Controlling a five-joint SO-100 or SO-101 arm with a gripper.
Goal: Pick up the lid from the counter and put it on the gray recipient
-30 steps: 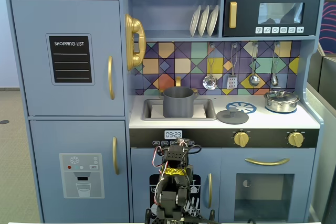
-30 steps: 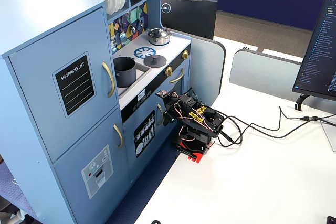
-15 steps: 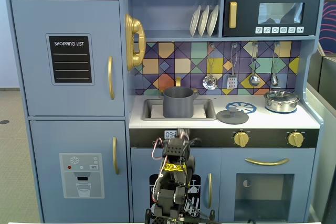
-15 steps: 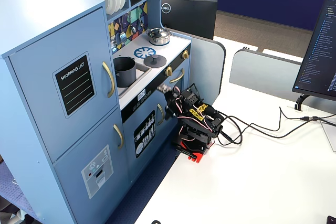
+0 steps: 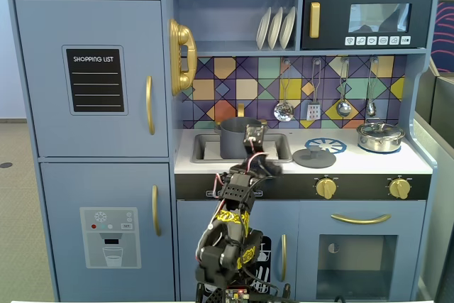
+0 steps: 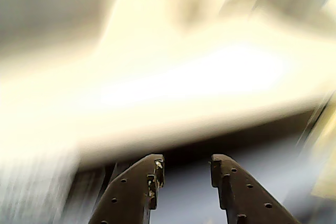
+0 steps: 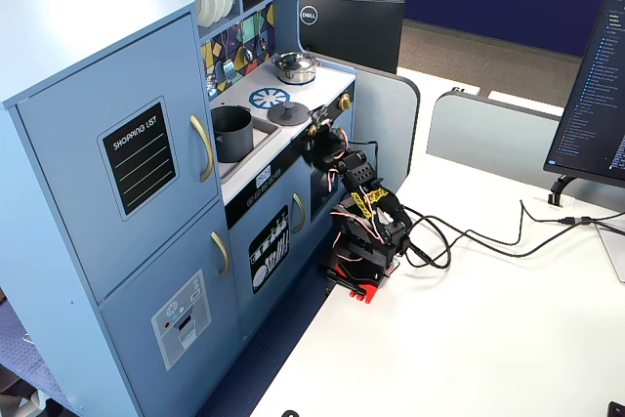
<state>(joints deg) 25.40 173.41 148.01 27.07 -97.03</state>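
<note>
The dark-gray lid (image 5: 314, 157) lies flat on the counter to the right of the sink, its knob up; it also shows in a fixed view (image 7: 288, 114). The gray pot (image 5: 237, 138) stands in the sink (image 5: 201, 148), uncovered, and shows in the other fixed view too (image 7: 232, 132). My gripper (image 7: 314, 132) is raised at the counter's front edge, between pot and lid, touching neither. In the wrist view the gripper (image 6: 186, 163) is open with nothing between the jaws; the rest of that view is blurred.
A shiny silver pot with its lid (image 5: 380, 136) stands on the right burner. Utensils (image 5: 314, 108) hang on the back wall above the counter. Gold knobs (image 5: 326, 188) sit on the front panel. A monitor (image 7: 352, 31) stands behind the kitchen.
</note>
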